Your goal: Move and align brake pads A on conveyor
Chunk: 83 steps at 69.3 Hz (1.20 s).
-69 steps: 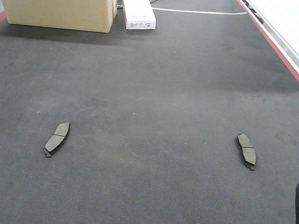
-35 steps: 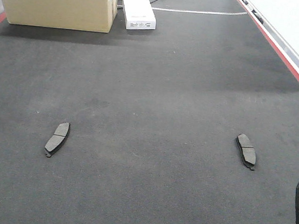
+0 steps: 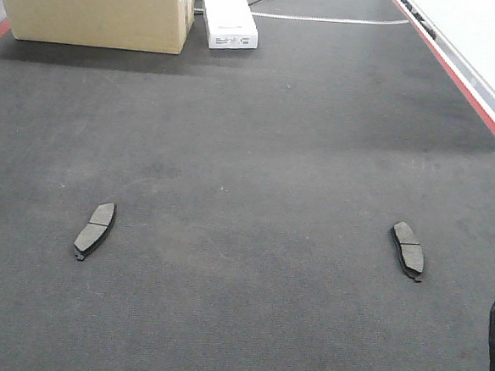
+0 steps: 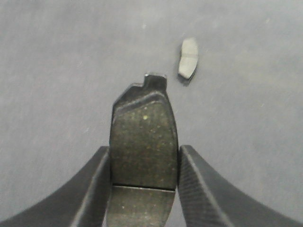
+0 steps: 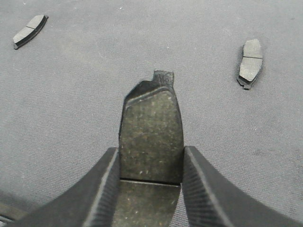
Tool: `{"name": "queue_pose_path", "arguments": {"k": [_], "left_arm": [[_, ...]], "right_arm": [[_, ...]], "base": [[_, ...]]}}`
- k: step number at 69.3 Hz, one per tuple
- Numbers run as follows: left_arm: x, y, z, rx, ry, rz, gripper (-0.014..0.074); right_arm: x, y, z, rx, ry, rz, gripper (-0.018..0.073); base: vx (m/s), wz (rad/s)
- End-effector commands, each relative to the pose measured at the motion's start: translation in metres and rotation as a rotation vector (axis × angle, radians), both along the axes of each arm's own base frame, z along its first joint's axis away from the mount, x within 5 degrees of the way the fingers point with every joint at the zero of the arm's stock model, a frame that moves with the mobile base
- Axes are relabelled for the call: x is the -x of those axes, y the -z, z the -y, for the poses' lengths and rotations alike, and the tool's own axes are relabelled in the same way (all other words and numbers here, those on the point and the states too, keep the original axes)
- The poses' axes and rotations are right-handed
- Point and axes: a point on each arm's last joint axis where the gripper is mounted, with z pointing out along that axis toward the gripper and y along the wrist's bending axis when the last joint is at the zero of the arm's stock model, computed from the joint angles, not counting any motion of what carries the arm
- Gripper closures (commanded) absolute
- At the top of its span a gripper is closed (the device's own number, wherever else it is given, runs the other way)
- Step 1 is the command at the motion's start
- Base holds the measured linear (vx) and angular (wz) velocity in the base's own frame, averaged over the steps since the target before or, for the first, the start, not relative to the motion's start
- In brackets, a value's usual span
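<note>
Overhead, the front-facing view shows the conveyor point(image 3: 259, 144) as a wide dark textured belt with a red strip along its right edge. Two brake pads lie flat on it, well apart: the left pad point(image 3: 95, 230) toward the near left, tilted slightly, and the right pad point(image 3: 408, 249) toward the near right. At the far end sit a cardboard box point(image 3: 94, 7) and, just beside it, a white box point(image 3: 228, 14). Only a dark sliver of robot hardware shows at the near right corner of this view, so neither gripper's grasp can be read from it.

The wrist views supply what that view lacks. The left gripper point(image 4: 144, 177) has its jaws closed on a held pad point(image 4: 143, 146), pinched by its long edges, its end tab pointing away over the belt; a cross groove runs across it between the jaws. Beyond it one pad point(image 4: 189, 64) lies on the belt, looking paler here.

The right gripper point(image 5: 150, 182) likewise has its jaws clamped on a second held pad point(image 5: 151, 137), tab pointing away. Of the wrist views, this one alone takes in both lying pads together, one at far left point(image 5: 30, 31) and one at far right point(image 5: 250, 62).
</note>
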Motion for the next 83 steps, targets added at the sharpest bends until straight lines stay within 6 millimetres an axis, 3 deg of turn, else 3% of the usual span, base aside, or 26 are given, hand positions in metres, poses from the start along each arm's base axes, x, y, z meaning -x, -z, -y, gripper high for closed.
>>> {"name": "queue_pose_path", "arguments": {"k": [1,16,33,45,62,83], "left_arm": [[-0.020,-0.010,0.008,0.009,0.021,0.050,0.0603],[-0.071,-0.004,0.030,0.021,0.064,-0.017,0.0603],[-0.148,-0.019,0.060,-0.003,0.116,-0.089,0.0603],[-0.202,-0.017,0.083,0.018,0.145,-0.181,0.0603],[-0.269,0.008,0.108,0.021,0.145,-0.270,0.0603],[-0.318,0.061,0.129,0.034,0.156,-0.433,0.0603]], "right_arm": [[-0.004,-0.014,-0.001,-0.033,0.003,0.099,0.0571],[-0.004,-0.014,-0.001,-0.033,0.003,0.099,0.0571],[-0.004,-0.014,-0.001,-0.033,0.003,0.099,0.0571],[-0.004,-0.014,-0.001,-0.033,0.003,0.099,0.0571],[-0.004,-0.014,-0.001,-0.033,0.003,0.099,0.0571],[-0.004,-0.014,-0.001,-0.033,0.003,0.099,0.0571]], "base": [[0.00,0.00],[0.00,0.00],[0.00,0.00],[0.00,0.00],[0.00,0.00],[0.00,0.00]]}}
